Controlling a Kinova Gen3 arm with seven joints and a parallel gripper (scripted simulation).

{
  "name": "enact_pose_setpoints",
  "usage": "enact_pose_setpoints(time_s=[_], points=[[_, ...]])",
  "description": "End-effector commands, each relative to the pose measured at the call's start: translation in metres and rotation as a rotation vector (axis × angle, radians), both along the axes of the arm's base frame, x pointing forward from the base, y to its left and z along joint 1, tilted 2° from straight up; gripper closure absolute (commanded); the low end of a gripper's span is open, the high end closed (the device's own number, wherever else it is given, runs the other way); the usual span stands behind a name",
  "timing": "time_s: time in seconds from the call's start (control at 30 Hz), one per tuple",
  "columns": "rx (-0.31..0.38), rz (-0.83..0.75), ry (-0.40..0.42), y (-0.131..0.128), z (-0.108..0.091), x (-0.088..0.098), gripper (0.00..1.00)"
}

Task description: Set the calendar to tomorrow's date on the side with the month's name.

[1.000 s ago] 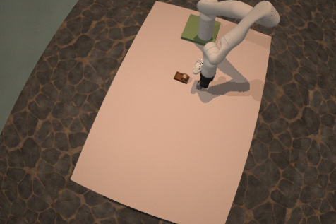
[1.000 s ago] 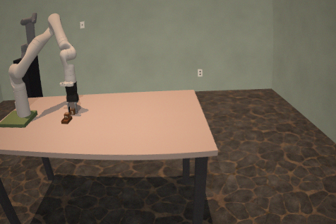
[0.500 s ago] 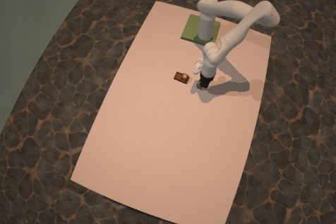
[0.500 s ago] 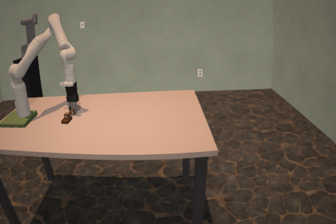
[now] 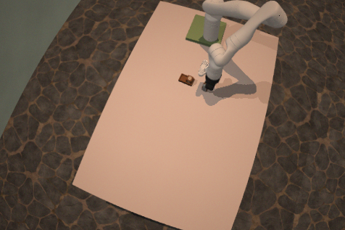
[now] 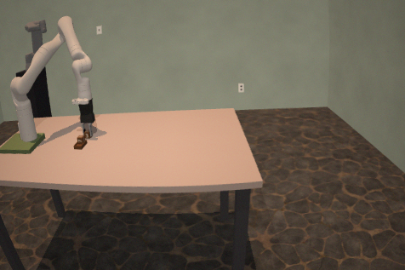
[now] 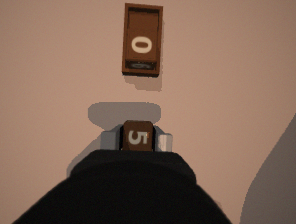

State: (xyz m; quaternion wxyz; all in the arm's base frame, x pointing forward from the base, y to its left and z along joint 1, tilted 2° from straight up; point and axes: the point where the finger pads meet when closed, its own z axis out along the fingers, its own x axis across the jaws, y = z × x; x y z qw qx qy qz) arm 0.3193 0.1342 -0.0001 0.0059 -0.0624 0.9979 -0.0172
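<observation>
The gripper is closed partway on the cube showing 5, near the tray; the other cube, showing 0, seems to stand inside the tray

Soft even light, crisp shadows, wrist view perhaps blurred.

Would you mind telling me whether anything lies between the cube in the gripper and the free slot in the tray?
The 0 cube does. The gripper is shut on the 5 cube, and only bare table separates it from the tray, where the 0 cube leaves one slot free.
</observation>
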Motion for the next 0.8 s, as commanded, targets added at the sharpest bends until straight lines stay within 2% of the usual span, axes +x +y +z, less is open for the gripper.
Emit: enact_pose_setpoints(time_s=[0.0, 0.43, 0.67, 0.77], points=[[0.001, 0.0, -0.001, 0.0, 0.0, 0.0, 0.4], [0.001, 0.0, -0.001, 0.0, 0.002, 0.0, 0.4], [0.001, 0.0, -0.001, 0.001, 0.012, 0.0, 0.4], [0.001, 0.0, -0.001, 0.001, 0.024, 0.0, 0.4]])
